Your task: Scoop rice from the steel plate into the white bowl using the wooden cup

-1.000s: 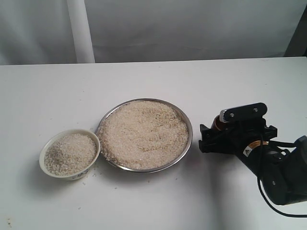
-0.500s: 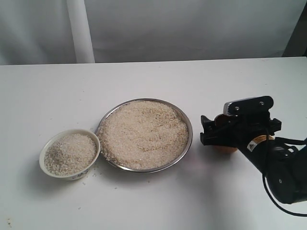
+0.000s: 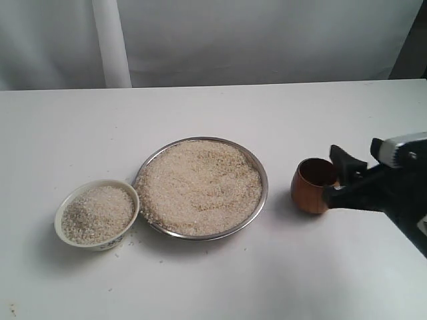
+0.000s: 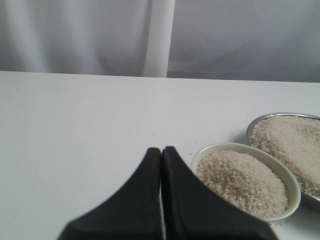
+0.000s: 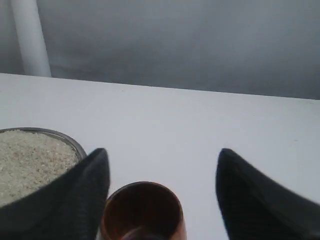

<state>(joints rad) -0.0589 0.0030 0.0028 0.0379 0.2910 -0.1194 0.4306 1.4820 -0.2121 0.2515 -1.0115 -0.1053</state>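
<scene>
The wooden cup [image 3: 312, 187] stands upright and empty on the table, just right of the steel plate [image 3: 265, 191]. My right gripper [image 3: 330, 172] is half open; the cup [image 5: 142, 210] stands below and beyond its fingers, and I cannot tell if they touch. Rice [image 3: 200, 181] fills the plate in a wide heap. The white bowl [image 3: 93, 243] at the left also holds a mound of rice [image 3: 99, 212]. My left gripper [image 4: 161, 151] is shut on nothing, beside the bowl [image 4: 227, 145]; the exterior view does not show it.
White curtain and a white pole [image 3: 112, 43] stand behind the table's far edge. A few stray grains lie on the table near the bowl [image 3: 123, 245]. The plate's rim shows in both wrist views [image 4: 280, 114] [image 5: 70, 138].
My right gripper has partly closed and drawn back to the right. The cup now stands on the table, uncovered.
</scene>
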